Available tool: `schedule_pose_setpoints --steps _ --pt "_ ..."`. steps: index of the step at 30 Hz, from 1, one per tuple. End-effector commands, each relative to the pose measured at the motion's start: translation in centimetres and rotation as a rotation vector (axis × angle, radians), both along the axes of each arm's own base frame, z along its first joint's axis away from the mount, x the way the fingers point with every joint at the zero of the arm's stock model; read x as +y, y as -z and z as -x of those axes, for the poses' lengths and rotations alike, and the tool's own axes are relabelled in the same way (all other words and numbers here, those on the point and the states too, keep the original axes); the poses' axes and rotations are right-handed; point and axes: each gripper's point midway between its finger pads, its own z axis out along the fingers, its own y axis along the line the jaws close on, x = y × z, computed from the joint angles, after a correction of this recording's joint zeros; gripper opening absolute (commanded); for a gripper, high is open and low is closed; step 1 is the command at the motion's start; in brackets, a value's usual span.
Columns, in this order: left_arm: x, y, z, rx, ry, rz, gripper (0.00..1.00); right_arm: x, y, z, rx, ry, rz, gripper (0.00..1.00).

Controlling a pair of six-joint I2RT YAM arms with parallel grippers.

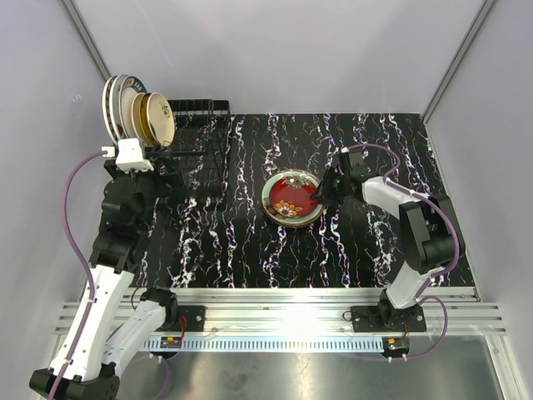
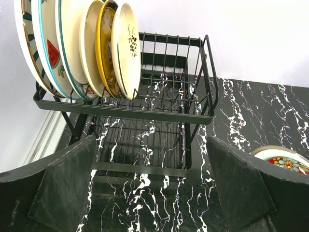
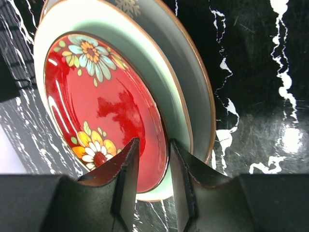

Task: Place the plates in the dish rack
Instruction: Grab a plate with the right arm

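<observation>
Inside dish rack (image 2: pixel 145 112), several plates (image 2: pixel 125 48) upright

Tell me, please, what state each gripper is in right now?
Left gripper: open, empty.
Right gripper: nearly closed at the rim of the red plate; grip cannot be told.

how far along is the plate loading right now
Done: several plates stand upright in the dish rack. In hand: the right pincer straddles the rim of the red floral plate, which lies on the table; a firm grip isn't clear. The left pincer is open and empty, facing the rack. Left: that plate and the pale green and grey plates under it.
</observation>
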Motion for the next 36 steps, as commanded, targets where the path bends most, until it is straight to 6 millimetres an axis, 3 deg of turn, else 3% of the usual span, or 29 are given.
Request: schedule_pose_setpoints --steps 1,9,14,17,24,36 --pt "0.2 -1.4 0.0 -0.057 -0.019 0.017 0.99 -0.1 1.2 0.0 0.029 0.046 -0.015 0.38" --pt "0.1 -1.4 0.0 -0.06 -0.014 0.012 0.99 0.2 2.4 0.3 0.06 0.077 -0.045 0.29" --pt "-0.1 -1.2 -0.1 -0.054 -0.01 0.011 0.99 0.2 2.2 0.1 0.044 0.089 -0.051 0.14" --pt "-0.3 -1.2 -0.1 -0.054 -0.002 0.011 0.99 0.2 1.2 -0.1 0.023 0.097 -0.066 0.09" --pt "-0.2 -1.1 0.0 -0.052 -0.008 0.007 0.99 0.9 -3.7 -0.1 -0.062 0.109 -0.159 0.01" --pt "-2.4 -0.4 -0.5 -0.027 0.078 0.037 0.99 1.6 -8.8 1.2 -0.194 0.127 -0.313 0.0"
